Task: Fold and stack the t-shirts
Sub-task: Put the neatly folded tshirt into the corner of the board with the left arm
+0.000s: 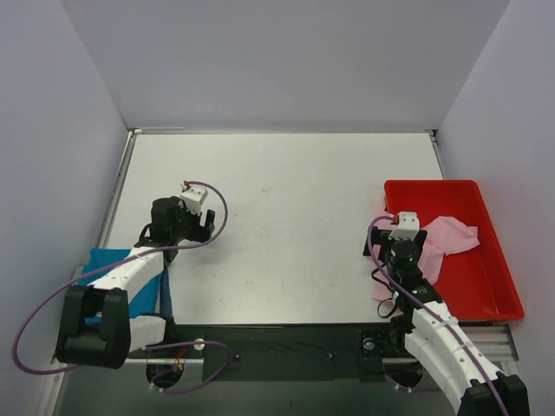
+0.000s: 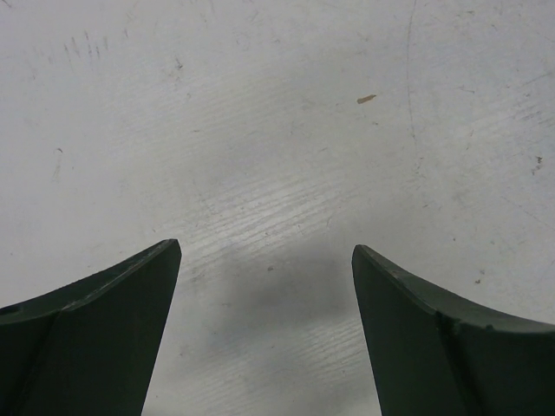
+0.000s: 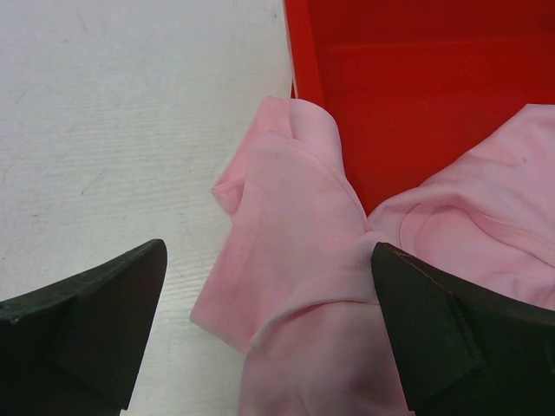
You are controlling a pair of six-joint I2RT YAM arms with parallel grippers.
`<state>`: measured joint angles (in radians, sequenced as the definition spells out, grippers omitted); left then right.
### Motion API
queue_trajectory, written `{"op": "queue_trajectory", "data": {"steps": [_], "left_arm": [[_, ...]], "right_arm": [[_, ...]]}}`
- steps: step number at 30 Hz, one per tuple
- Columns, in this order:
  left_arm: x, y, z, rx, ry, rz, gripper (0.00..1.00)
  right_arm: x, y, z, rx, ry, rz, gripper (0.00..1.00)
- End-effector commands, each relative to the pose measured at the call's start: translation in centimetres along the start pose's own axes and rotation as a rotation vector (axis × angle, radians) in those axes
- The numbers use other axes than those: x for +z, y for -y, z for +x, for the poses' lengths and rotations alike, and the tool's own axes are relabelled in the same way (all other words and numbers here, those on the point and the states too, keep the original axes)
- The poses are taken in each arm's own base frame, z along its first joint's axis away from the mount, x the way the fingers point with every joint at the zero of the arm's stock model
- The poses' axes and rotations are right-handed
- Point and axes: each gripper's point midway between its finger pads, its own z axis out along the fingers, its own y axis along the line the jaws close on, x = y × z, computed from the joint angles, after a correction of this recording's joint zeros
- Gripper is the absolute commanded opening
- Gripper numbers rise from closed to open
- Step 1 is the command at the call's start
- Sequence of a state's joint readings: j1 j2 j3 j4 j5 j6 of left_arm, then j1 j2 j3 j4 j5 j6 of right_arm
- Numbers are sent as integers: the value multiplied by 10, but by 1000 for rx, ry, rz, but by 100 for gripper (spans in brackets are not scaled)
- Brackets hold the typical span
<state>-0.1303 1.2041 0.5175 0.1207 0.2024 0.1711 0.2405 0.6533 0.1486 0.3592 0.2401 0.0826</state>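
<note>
Both jaws wide: left arm [image 1: 130, 267] over table [image 1: 295, 199], right arm [image 1: 434, 325] over pink t-shirt [image 3: 295, 260].

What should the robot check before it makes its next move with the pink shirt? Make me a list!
1. Right gripper open: ok, its jaws stand wide apart.
2. Right gripper above the pink t-shirt: ok, the cloth lies below the gap between its fingers.
3. Pink t-shirt lying flat and free: not ok, it is crumpled and hangs over the wall of the red tray, part inside, part on the table.
4. Left gripper open and empty: ok, only bare table shows beneath it.
5. Teal t-shirt folded: cannot tell, the left arm hides much of it at the near left edge.
</note>
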Motion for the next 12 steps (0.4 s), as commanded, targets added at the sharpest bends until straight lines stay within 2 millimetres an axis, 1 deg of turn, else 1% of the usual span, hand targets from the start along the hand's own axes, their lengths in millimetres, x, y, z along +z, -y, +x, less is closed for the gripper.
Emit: {"op": "queue_trajectory", "data": {"steps": [1, 5, 9, 11, 12], "left_arm": [[7, -10, -31, -21, 108, -41, 91], [8, -12, -21, -2, 132, -62, 91], [9, -14, -11, -10, 114, -81, 90], [9, -14, -10, -22, 109, -86, 90], [9, -16, -9, -25, 111, -95, 92]], "right_arm": [[-1, 13, -5, 4, 68, 55, 100], [0, 18, 3, 13, 70, 72, 100], [4, 17, 9, 11, 50, 70, 100], [5, 16, 9, 6, 48, 64, 100], [6, 16, 8, 2, 52, 64, 100]]}}
